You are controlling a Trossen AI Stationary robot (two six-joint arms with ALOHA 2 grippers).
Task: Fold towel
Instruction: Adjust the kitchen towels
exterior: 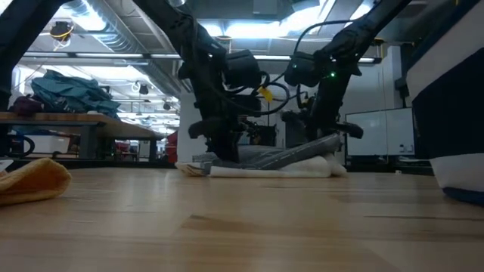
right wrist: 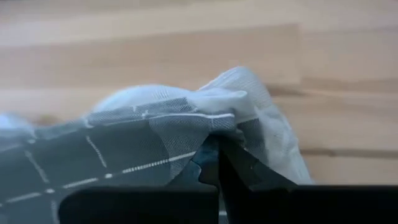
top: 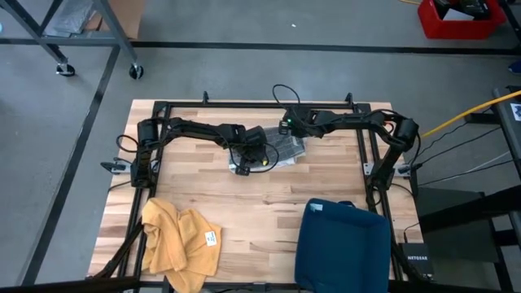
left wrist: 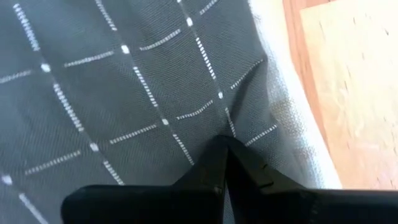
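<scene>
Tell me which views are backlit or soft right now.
Low view: ceiling lights glare behind both arms, leaving them dark silhouettes over the gray towel; near tabletop blurred. Left wrist view: weave crisp. Right wrist view: towel fold sharp, wood behind soft. High view: evenly lit.

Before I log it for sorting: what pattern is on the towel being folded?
Grey towel with a white dashed grid; left wrist view.

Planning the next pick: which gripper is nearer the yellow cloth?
Left. The left gripper sits on the grey towel, diagonally up-table from the yellow cloth; the right gripper is farther across.
</scene>
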